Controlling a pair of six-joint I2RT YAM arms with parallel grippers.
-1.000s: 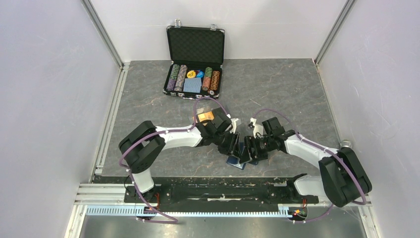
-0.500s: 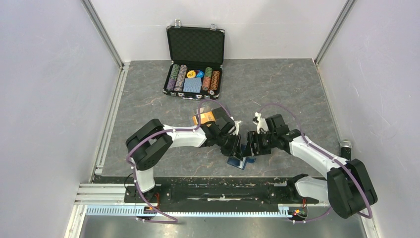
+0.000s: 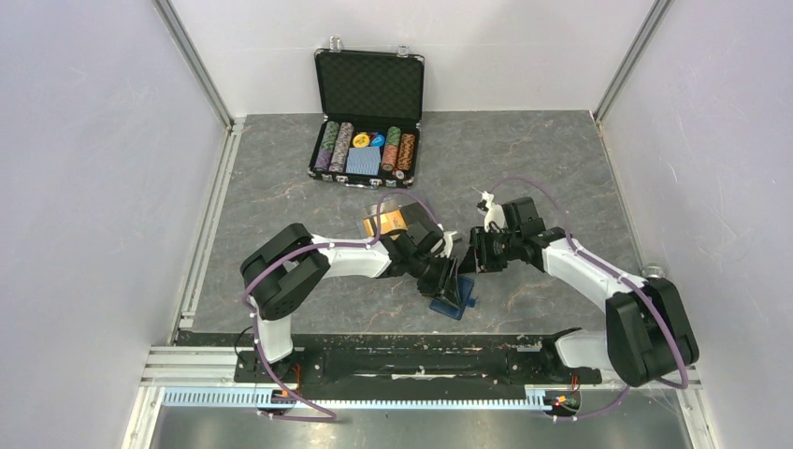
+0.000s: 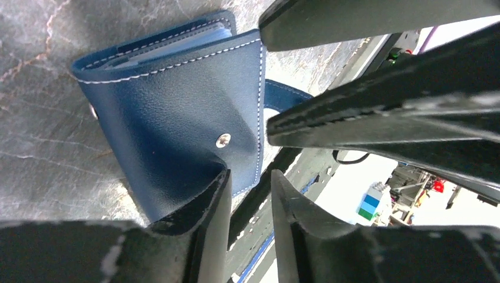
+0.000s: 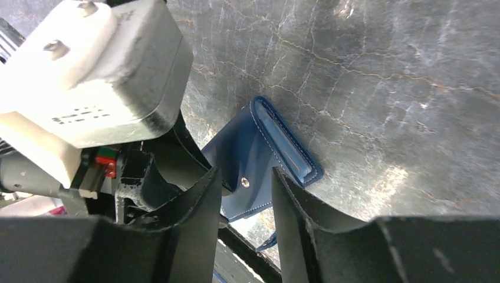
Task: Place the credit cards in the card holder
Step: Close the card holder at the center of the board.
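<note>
The navy card holder lies folded on the table between both arms. In the left wrist view its cover with a metal snap bulges up, and light blue pockets show at the far edge. My left gripper is open by a narrow gap with nothing in it. Its left finger presses against the cover's edge. My right gripper hangs open above the holder, apart from it. One gold-orange credit card shows behind the left arm, partly hidden.
An open black chip case with poker chips and a blue deck stands at the back. The right gripper's black fingers are close to the left gripper. The table's near edge and black rail run just below the holder.
My right gripper has moved up and away from my base, off the card holder, and its jaws have narrowed. The left gripper stays at the holder.
</note>
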